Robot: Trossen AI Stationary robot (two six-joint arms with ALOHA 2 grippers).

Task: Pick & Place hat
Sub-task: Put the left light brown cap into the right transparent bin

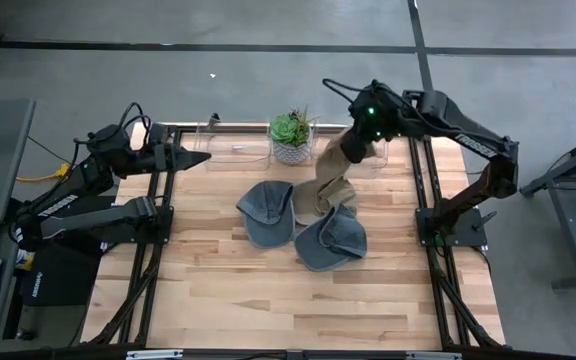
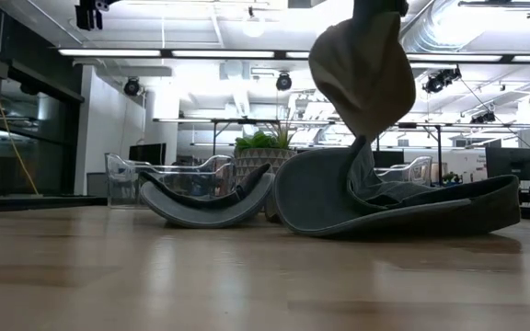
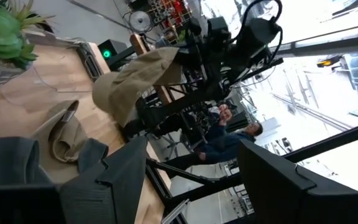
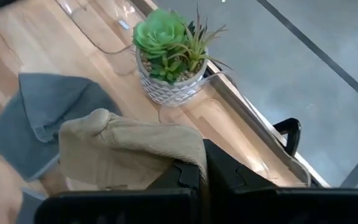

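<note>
Hat work centres on a wooden table, which carries several caps near its middle and back. Next in size are the two dark arms: the right arm reaches in from the right side toward the back centre, and the left arm waits at the back left corner. On the boards lie two grey-blue caps: one grey cap left of centre, and a second grey cap just to its right and nearer the front, the two touching or nearly so. A tan hat hangs lifted above the table in the right gripper, whose fingers are pinched tight on its fabric, as the right wrist view shows with the cloth caught between the dark fingers. Below it another tan cap lies crumpled on the table between the two grey ones, partly under the hanging one; whether the two tan pieces touch cannot be told. The left gripper hovers clear of everything, its fingers spread apart and holding nothing. Smallest, a potted succulent in a pale patterned pot stands at the back edge, beside clear plastic containers.
</note>
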